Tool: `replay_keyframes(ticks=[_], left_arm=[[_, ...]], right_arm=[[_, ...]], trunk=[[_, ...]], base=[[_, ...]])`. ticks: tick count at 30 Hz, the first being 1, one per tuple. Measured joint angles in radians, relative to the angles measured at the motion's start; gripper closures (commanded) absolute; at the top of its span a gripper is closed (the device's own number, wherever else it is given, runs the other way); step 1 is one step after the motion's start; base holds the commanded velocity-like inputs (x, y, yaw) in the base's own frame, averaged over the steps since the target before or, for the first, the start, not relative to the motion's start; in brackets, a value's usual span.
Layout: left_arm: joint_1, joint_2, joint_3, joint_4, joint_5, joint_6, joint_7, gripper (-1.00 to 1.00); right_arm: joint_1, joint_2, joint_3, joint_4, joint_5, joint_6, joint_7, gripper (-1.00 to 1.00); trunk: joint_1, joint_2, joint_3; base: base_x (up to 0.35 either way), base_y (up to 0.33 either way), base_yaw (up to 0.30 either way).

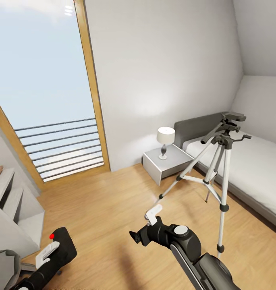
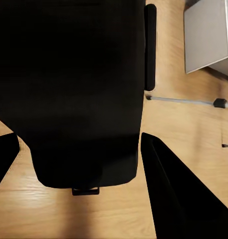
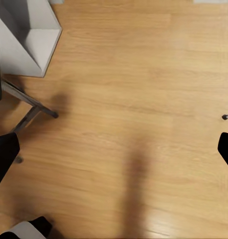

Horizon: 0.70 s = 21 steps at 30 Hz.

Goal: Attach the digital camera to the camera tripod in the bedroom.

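Note:
At the lower left of the head view, my left gripper (image 1: 52, 253) is shut on the digital camera (image 1: 63, 243), a black box with a red dot on top. The left wrist view has the camera's dark body (image 2: 84, 89) between the two black fingers (image 2: 186, 199). The camera tripod (image 1: 218, 169) stands on the wood floor to the right, silver legs spread, with its black head and pan handle (image 1: 228, 123) near the bed. My right gripper (image 1: 144, 225) is open with nothing in it, low and left of the tripod; its fingertips (image 3: 4, 157) sit far apart over bare floor.
A white bed (image 1: 254, 169) with a grey headboard runs along the right wall. A grey nightstand (image 1: 164, 164) with a small lamp (image 1: 166, 139) sits behind the tripod. A wood-framed glass door (image 1: 45, 80) and a white shelf unit are at the left. Open floor (image 1: 105, 209) lies between.

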Motion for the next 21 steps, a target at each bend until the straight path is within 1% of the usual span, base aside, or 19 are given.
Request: replay_keyframes(ticks=[10,21], left_arm=[[0.000,0.000,0.000,0.000,0.000,0.000,0.000,1.00],[0.000,0.000,-0.002,0.001,0.000,0.001,0.000,1.00]], right_arm=[[0.000,0.000,0.001,0.000,0.000,-0.001,-0.001,-1.00],[0.008,0.000,0.001,0.000,0.000,-0.001,-0.003,-1.00]], trunk=[[-0.038,0.070,0.042],[-0.081,0.147,0.090]], base=[[0.000,0.000,0.232],[0.000,0.000,0.208]])
